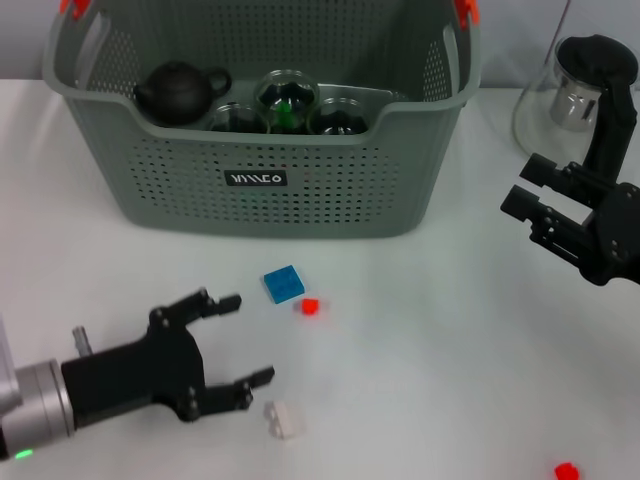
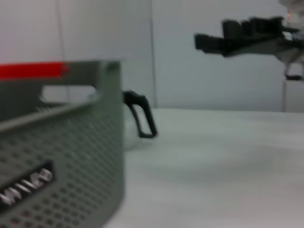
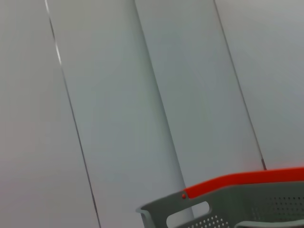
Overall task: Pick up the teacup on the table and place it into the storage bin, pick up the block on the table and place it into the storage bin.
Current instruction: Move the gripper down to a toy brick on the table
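Head view: bin sits upper centre of frame on white table, grey-green perforated plastic w/ orange clips at rim corners. Inside it: dark teapot at left, plus glass cups clustered mid-bin, so teacup part looks done; no cup left on table that I can see.

Blocks still out: blue block lies flat just below bin front, centre of frame; small red block just beside it to the right; white block lower centre; another red block at bottom right edge. Glass jug upper right, behind right arm.

Left gripper lower left, fingers spread wide, nothing held, pointing toward blue block, near but apart from it. Right gripper right edge mid-frame, raised, fingers apart, empty, prob idle.

Handling, my guess: blue block is light, rigid plastic, not fragile, flat and low, so it needs a low pinch across two opposite side faces. Smooth sides may slip or skid on table if jaws close off-centre. The red one sits close and could get nudged.

Writing: black label on bin front, white letters, not legible to me. Left wrist view shows part of the same label, too blurred to read.
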Controlling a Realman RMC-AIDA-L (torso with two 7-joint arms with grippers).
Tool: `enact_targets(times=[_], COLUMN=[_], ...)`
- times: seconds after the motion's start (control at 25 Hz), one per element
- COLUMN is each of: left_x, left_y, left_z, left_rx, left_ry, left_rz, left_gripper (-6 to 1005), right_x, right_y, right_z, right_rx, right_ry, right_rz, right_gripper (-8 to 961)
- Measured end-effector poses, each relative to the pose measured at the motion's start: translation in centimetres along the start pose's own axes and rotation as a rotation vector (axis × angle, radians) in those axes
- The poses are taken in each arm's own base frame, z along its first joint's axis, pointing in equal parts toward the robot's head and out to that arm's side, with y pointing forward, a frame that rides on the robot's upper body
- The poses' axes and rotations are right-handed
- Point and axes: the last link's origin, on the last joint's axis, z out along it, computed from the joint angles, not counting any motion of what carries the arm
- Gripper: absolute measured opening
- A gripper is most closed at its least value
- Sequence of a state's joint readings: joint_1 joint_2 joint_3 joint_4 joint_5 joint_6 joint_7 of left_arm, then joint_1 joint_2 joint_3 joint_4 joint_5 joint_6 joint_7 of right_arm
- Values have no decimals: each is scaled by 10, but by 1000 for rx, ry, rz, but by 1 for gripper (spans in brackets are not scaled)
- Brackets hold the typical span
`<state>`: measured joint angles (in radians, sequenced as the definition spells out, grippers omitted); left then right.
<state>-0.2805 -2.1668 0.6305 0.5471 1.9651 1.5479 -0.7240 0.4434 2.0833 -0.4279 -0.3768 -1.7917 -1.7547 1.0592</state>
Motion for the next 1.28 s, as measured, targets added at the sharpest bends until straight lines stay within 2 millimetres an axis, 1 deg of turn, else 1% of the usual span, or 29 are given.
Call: enact_targets(times=[0.16,0.36,0.56,0.84,1.28], left_x=[-7,-12,-18,-25,-27], left_y=[11,18,23,29,32], left_z=[1,4,9,19,19], left_rx=[-62,-107,-111,-111,-112], left_ry=[-39,-69,-85,-102,-102], left_rz=[-7,-5,3,7,11], left_gripper=[871,785,698,668,660], right_x=[2,3,3,4,4], right_y=[1,2,2,2,4], right_z=[-1,-1,0,0,0], right_rx=[3,2,2,2,-6], right_ry=[-1,0,2,3,4], right_rz=[6,9,12,12,13], right_gripper=[576,576,576,575,570])
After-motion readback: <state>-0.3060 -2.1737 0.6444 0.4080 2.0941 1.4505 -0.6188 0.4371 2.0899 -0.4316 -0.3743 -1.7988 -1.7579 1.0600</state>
